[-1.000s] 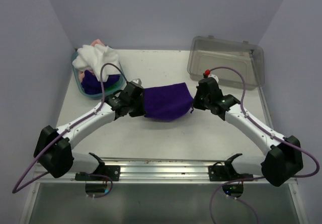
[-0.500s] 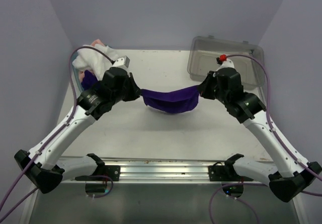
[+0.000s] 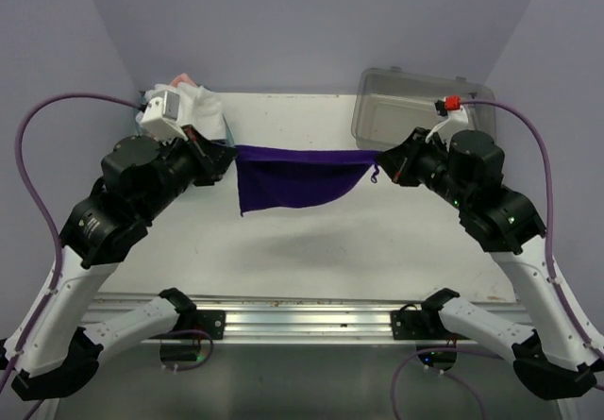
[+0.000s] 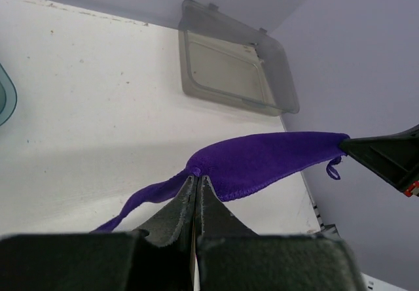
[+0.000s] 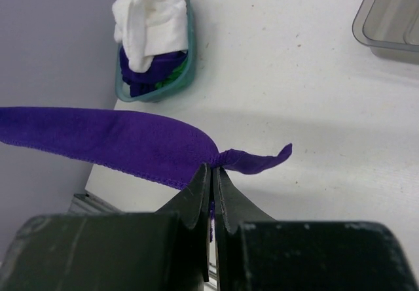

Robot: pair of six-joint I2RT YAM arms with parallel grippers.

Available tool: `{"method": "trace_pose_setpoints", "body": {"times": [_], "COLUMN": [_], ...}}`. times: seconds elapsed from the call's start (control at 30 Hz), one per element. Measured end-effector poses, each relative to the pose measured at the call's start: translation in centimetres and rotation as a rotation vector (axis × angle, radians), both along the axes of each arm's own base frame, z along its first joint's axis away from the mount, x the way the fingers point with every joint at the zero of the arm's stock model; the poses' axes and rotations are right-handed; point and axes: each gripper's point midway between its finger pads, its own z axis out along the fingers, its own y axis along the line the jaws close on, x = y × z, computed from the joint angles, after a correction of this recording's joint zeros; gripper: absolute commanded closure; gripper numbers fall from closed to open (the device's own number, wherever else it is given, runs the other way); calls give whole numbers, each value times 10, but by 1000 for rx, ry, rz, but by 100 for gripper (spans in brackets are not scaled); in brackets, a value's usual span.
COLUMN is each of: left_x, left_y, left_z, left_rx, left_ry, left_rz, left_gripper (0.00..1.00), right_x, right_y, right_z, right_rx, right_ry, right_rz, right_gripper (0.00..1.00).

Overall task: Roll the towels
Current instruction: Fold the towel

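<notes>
I am clamping my left gripper [image 3: 232,151] on one top corner of the purple towel [image 3: 293,176], hanging stretched above the table [image 3: 311,260], and my right gripper [image 3: 378,163] on the other, aiming to lower both ends level and taut so it lands flat for rolling.

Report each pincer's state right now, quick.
Left pincer: closed, gripping one corner of the purple towel, which is held up off the table.
Right pincer: closed, gripping the opposite corner of the same towel.
</notes>
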Motion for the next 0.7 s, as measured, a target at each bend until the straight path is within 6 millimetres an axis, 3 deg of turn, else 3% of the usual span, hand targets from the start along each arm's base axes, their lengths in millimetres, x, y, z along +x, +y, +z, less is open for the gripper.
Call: {"method": "trace_pose_setpoints", "body": {"times": [0.27, 0.43, 0.53, 0.7], "left_x": [-31, -31, -15, 32], "left_y": [9, 10, 0, -23], "left_z": [11, -24, -65, -138], "left_rx": [-53, -35, 29, 182], "left_ry": [-30, 31, 127, 286], "left_rz": [-56, -43, -26, 3], "left_gripper": [100, 100, 100, 100], "right_x": [-37, -46, -33, 2], "right_y": [-12, -21, -22, -18], "right_z": [10, -9, -48, -147], "right_rx": [49, 33, -29, -216], "right_ry": [-22, 7, 87, 309], "right_rz": [38, 10, -31, -92], "right_gripper": [100, 100, 100, 100]}}
